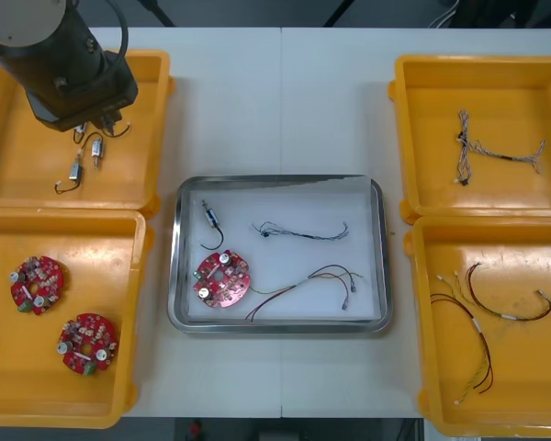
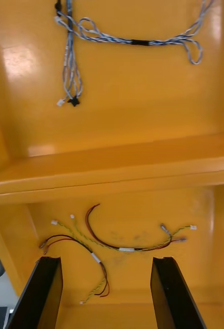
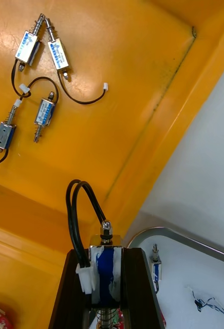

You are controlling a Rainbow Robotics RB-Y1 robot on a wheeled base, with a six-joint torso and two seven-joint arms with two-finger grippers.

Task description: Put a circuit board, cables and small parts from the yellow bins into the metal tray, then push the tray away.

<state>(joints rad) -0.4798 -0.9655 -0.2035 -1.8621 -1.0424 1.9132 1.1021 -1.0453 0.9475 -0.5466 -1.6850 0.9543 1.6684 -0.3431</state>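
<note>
Here, the left claw (image 3: 106, 255) grips a small metal part (image 3: 105, 272), its black wire (image 3: 77, 216) looping up, above the edge of the far left yellow bin (image 1: 18, 161) near the metal tray (image 1: 377, 257), probably for carrying across; the right claw (image 2: 106, 260) hangs open over red and yellow cables (image 2: 119, 249)

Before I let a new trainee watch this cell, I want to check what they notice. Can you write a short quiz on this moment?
1. True or false: the left hand is shut on a small metal part.
2. How many circuit boards lie in the metal tray? A one, B two, C three.
3. Fill in: the open right hand hangs over cables coloured ___.
Key: 1 true; 2 A; 3 red and yellow.
</note>
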